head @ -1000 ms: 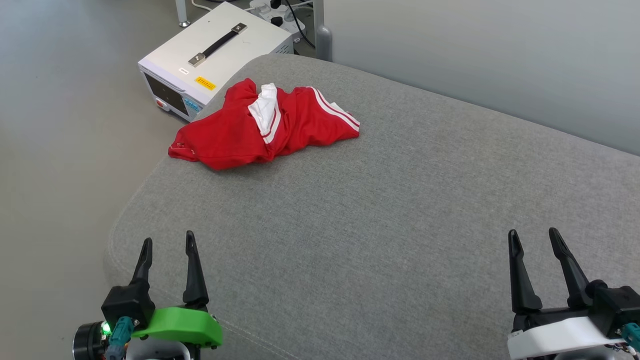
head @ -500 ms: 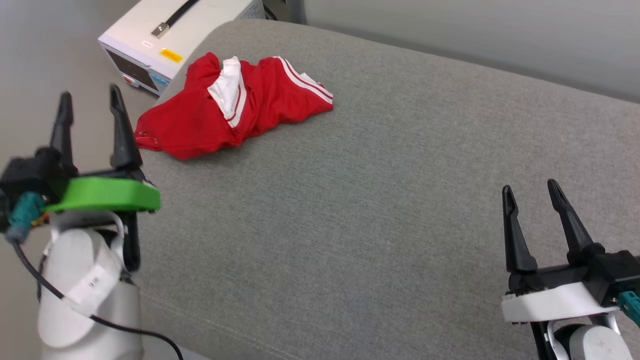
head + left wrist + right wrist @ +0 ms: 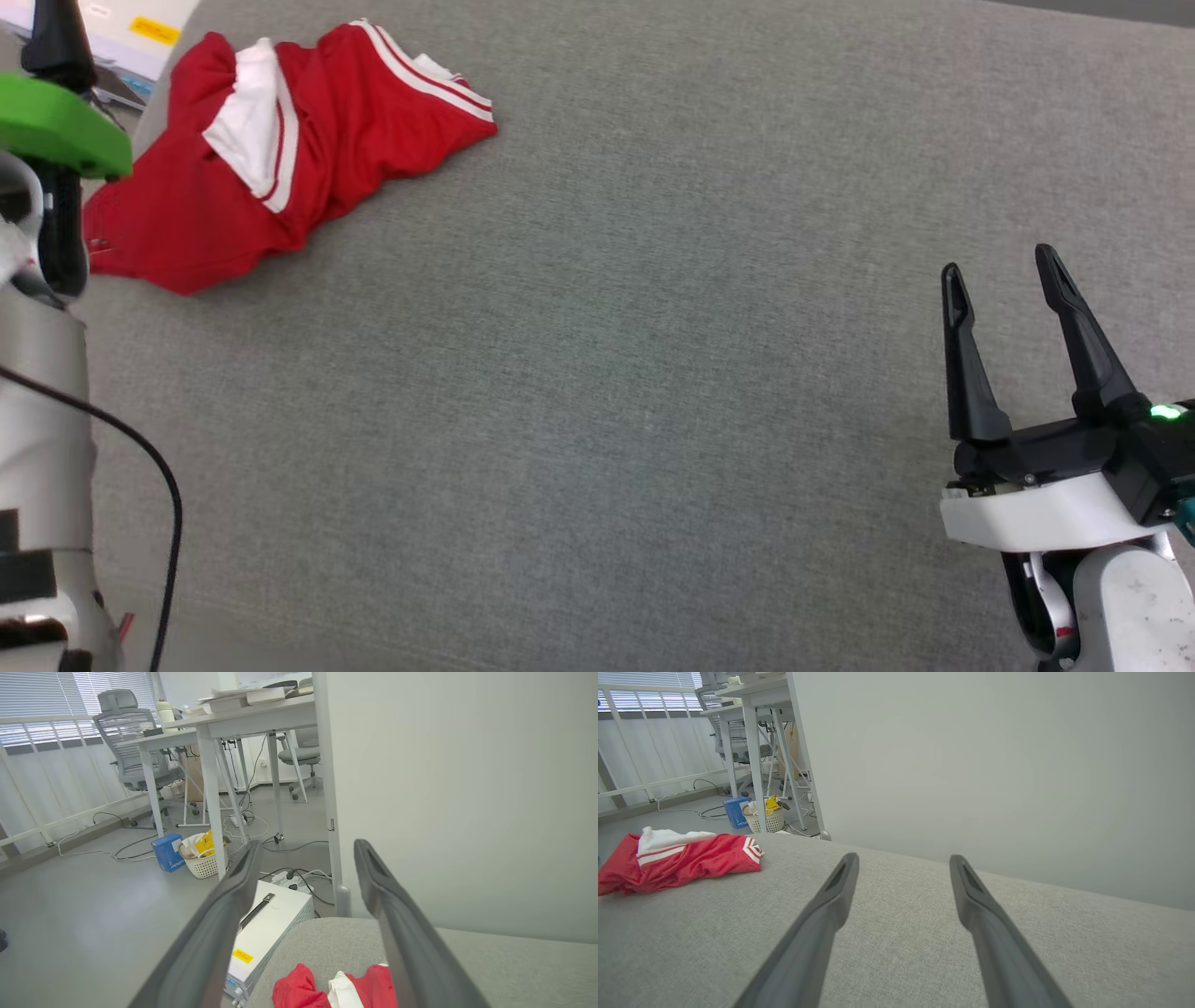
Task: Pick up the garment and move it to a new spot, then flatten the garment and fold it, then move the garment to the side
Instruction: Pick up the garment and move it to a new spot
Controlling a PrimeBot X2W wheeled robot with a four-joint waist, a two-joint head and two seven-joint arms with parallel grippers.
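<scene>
Left gripper (image 3: 308, 858): its jaws are spread wide and nothing is held. It is raised at the far left, and in its wrist view the garment (image 3: 280, 159) is seen low between the fingers.
Right gripper (image 3: 999, 263): its jaws are also wide and empty. It is held over bare cushion (image 3: 653, 373) at the near right, well apart from the garment.
Garment: it lies crumpled at the far left corner of the cushion. A white sleeve is folded on top and the striped trim is turned to the right. No print can be made out.
Surroundings: a white box (image 3: 268, 933) stands on the floor just beyond the cushion's far left edge. A dark cable (image 3: 140, 448) hangs along the left arm.
Step judged: the pick-up has not yet been made, and the left gripper is the one placed for the reach.
Risk, edge: the heap could be nudged off the corner onto the box or the floor if it is pushed sideways before the jaws close.
Risk, shallow pinch: a single top layer, such as the loose sleeve, might be caught. The rest would then trail, or slip free during the move.
Risk, deep descent: the cushion cover could be pinched along with the cloth if the fingers are driven too low.
Risk, overshoot: the box might be struck if the reach is carried past the edge.
Risk, cable: the hanging cable could be snagged on the cushion edge as the arm is lowered.
Risk, one-handed lift: the garment would probably be set down bunched, which would make flattening harder.
</scene>
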